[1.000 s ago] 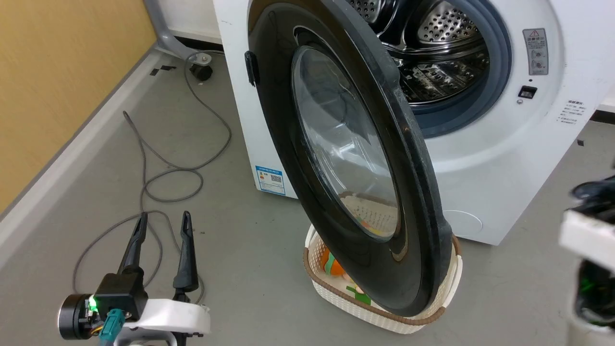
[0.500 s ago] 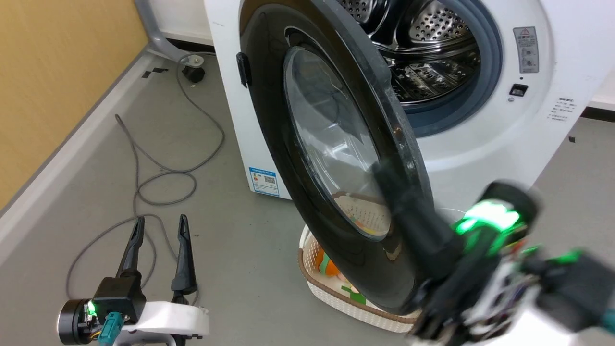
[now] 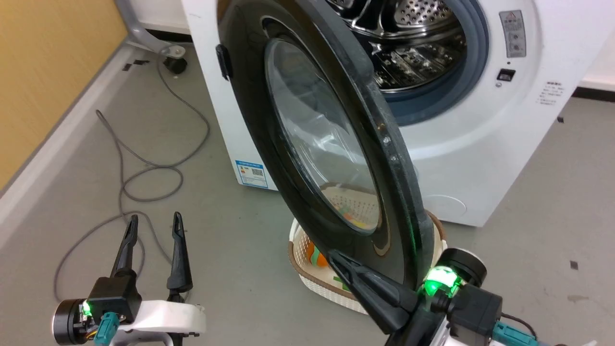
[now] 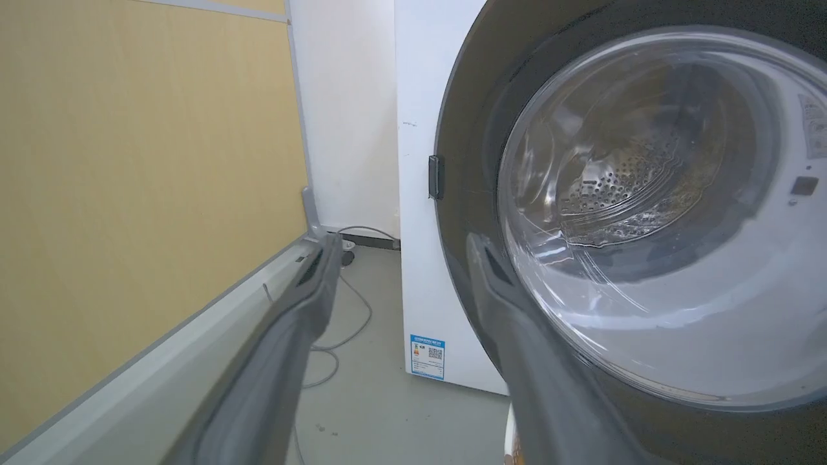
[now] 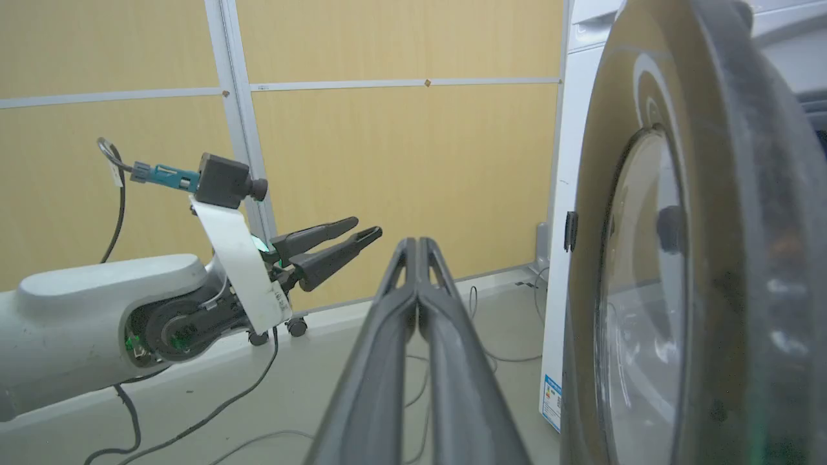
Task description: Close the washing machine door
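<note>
Washing machine door [image 3: 317, 144] open, right gripper [image 3: 336, 257] (fingers pressed together) near its lower edge, left gripper [image 3: 154, 217] spread wide.

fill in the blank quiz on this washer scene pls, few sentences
1. The washing machine door stands ____, leaving the steel drum in plain sight.
2. The left pincer has its fingers spread apart, while the right pincer has its fingers pressed ____.
3. The sticker low on the front of the washing machine is ____.
4. The pincer closer to the door is the ____ one.

Missing words: open; together; blue; right
</note>
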You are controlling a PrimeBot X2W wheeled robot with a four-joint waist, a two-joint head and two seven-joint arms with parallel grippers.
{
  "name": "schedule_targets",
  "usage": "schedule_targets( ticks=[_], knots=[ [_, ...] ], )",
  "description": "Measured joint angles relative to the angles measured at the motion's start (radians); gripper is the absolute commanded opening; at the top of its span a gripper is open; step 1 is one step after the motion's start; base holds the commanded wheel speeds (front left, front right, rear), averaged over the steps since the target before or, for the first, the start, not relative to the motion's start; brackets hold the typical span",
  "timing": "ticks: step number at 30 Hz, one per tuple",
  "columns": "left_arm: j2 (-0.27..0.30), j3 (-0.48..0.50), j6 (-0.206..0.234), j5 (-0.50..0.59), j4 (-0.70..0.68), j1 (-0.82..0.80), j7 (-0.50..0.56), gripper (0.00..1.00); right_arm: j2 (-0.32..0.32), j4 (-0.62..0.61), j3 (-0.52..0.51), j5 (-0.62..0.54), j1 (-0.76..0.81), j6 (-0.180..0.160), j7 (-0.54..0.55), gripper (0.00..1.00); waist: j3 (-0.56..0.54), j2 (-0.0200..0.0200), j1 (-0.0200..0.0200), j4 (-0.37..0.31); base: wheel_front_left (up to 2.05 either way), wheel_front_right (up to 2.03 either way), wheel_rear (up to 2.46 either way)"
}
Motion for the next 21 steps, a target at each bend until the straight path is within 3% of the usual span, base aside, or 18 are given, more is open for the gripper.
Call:
schedule_targets(
  ticks=[14,21],
  knots=[
    [-0.017,0.005,-0.004,0.029,-0.014,-0.009,0.000,1.00,-0.025,0.117,-0.152,-0.061,0.052,0.003,0.000,0.00,0.058,0.0000,0.0000,-0.049,0.00,0.00,0.00],
    [-0.024,-0.010,-0.006,0.042,-0.023,-0.032,0.000,1.00,-0.024,0.191,-0.289,-0.068,0.039,0.002,0.000,0.00,0.098,0.0000,0.0000,-0.063,0.00,0.00,0.00]
  ],
)
